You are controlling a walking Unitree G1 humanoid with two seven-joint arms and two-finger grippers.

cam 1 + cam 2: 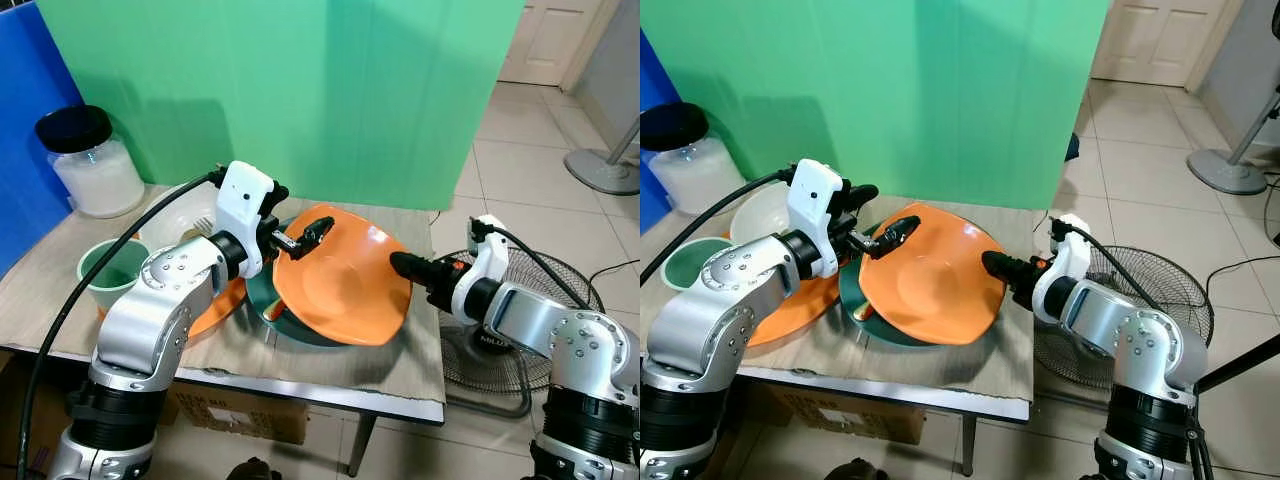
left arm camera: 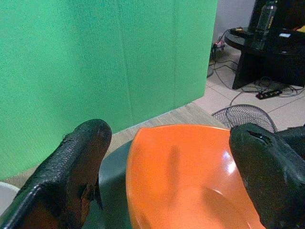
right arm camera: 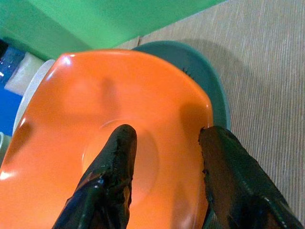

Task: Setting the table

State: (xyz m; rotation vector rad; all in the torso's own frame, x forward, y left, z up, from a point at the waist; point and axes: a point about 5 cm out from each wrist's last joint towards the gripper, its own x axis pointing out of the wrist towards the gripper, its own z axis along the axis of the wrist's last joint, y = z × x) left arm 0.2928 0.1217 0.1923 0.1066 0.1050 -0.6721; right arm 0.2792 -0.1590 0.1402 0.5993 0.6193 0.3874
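An orange plate sits tilted over a dark green plate near the right end of the table. My right gripper is at the plate's right rim. In the right wrist view one finger lies over the orange inside and the other is at the rim, so it looks shut on the plate. My left gripper stands open at the plate's far-left corner, one finger over the plate's inside. In the left wrist view the plate lies between its wide-spread fingers.
A second orange plate lies under my left forearm. A green cup, a white bowl and a black-lidded jar stand at the left. A floor fan sits past the table's right edge. A green screen rises behind.
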